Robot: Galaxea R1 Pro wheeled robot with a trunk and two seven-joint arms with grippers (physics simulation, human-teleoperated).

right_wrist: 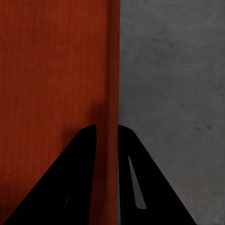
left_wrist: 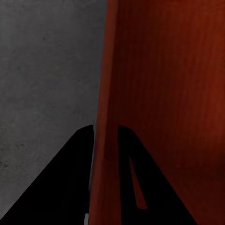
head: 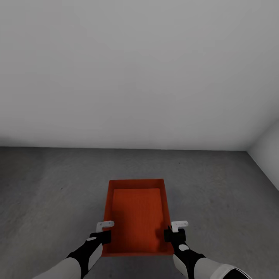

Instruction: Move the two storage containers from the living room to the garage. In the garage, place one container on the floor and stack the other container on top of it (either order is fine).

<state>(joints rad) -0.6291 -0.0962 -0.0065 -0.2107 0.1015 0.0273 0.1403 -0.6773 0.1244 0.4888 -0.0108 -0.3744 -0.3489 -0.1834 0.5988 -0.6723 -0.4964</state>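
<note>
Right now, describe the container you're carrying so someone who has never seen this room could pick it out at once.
Start at the plain white wall and come down to the grey concrete floor. Directly in front of the robot is a red-orange open-top storage container, its side walls pinched by the left pincer and the right pincer. It is the single brightly coloured item against grey and white.

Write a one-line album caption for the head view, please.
Both grippers, left and right, clamp opposite walls of a red-orange container above grey concrete floor.
</note>
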